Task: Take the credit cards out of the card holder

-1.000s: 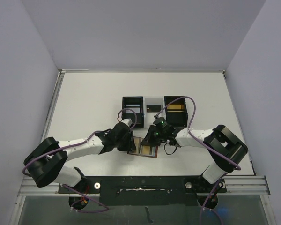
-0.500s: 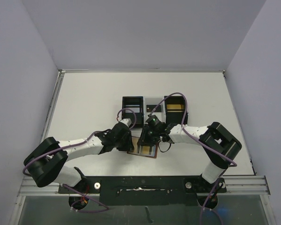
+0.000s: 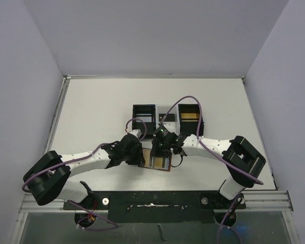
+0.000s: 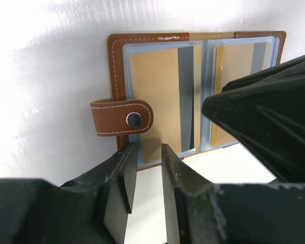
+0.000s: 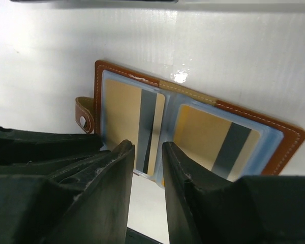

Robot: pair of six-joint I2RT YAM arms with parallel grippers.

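Right wrist: right fingers (image 5: 117,178) and left fingers (image 4: 117,188) barely parted, empty. Pinch the pocket film (image 5: 103,109) along with the credit cards (image 5: 123,114) and you'll drag the card holder (image 5: 290,140).

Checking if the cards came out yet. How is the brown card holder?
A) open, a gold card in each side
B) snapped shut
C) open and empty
A: the card holder lies open, a gold credit card in the pocket by the snap tab and a second card in the other.
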